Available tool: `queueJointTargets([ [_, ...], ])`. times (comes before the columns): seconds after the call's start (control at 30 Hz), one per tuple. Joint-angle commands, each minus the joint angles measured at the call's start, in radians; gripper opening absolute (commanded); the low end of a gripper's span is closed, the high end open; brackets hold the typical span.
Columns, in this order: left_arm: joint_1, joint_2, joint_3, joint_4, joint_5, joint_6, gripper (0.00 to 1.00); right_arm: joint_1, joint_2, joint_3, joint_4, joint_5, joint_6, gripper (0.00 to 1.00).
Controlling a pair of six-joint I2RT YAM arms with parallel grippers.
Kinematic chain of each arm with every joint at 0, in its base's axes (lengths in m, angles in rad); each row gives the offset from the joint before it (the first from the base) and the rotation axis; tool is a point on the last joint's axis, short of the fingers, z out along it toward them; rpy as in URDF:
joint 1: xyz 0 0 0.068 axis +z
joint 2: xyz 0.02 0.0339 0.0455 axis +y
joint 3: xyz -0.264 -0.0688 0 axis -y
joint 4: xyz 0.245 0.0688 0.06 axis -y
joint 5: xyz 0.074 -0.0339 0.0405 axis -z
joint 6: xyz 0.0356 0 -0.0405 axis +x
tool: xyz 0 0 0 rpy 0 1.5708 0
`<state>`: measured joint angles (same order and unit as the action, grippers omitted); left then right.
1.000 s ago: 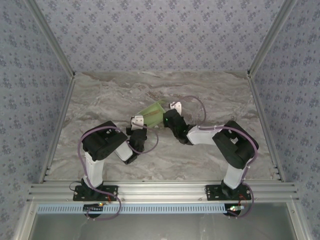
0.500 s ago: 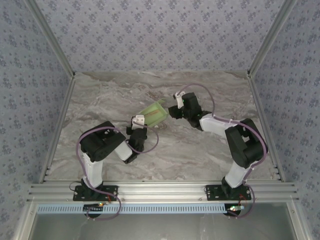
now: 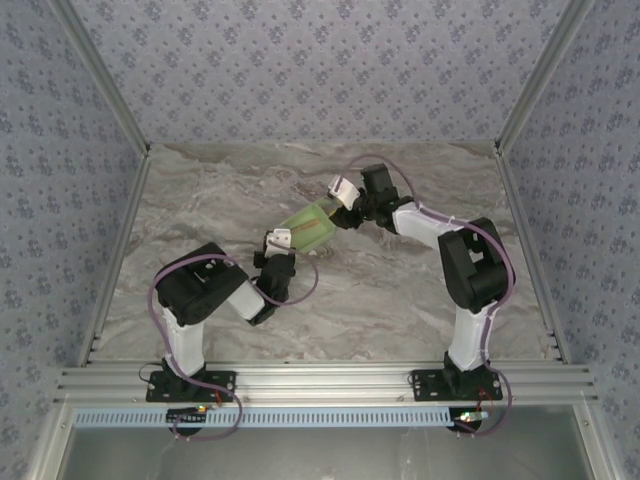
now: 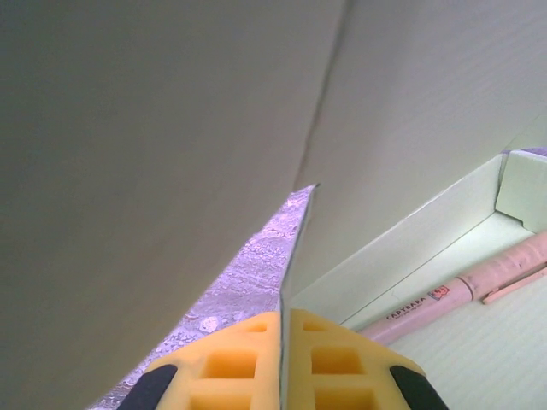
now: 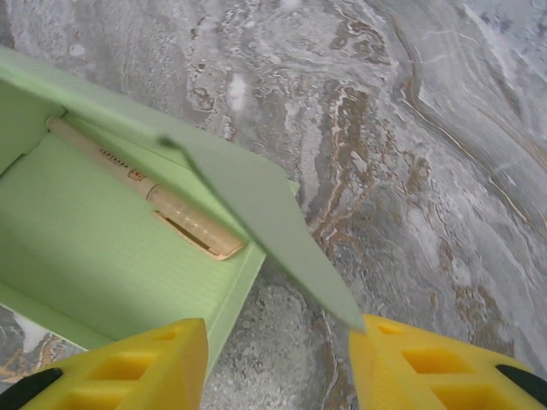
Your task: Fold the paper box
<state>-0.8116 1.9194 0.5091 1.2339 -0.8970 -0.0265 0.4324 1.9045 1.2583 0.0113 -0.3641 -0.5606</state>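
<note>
The paper box (image 3: 312,226) is pale green card, partly formed into an open tray, lying mid-table. My left gripper (image 3: 277,240) is at its near-left end. In the left wrist view its yellow pads (image 4: 342,359) are shut on a thin upright wall of the box (image 4: 410,128). My right gripper (image 3: 340,200) is at the far-right end, open. In the right wrist view a loose triangular flap (image 5: 265,213) of the box (image 5: 102,231) reaches between the fingers, its tip touching the right finger (image 5: 436,367). A tan pen (image 5: 145,192) lies inside the tray, along a wall (image 4: 444,295).
The marble table top (image 3: 420,290) is bounded by metal rails (image 3: 520,220) at both sides and the arm mounting rail (image 3: 320,378) at the near edge. Patterned walls rise behind and beside it.
My right arm has swung from the box's near-right side round to its far-right end, and its jaws have opened wider. The left gripper has kept its hold and place.
</note>
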Motion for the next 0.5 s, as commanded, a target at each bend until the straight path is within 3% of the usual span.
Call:
queueJointTargets([
  [0.0,-0.002,-0.008,-0.005,-0.089,0.047,0.003,0.0,-0.008,0.042,0.067,-0.045,-0.076,-0.108,0.49],
  [0.33,-0.002,-0.003,-0.001,-0.098,0.058,0.0,0.0,-0.012,0.15,0.188,-0.085,-0.14,-0.129,0.46],
  [0.47,-0.001,-0.001,0.002,-0.1,0.058,0.0,0.0,-0.004,0.17,0.227,-0.13,-0.165,-0.144,0.4],
])
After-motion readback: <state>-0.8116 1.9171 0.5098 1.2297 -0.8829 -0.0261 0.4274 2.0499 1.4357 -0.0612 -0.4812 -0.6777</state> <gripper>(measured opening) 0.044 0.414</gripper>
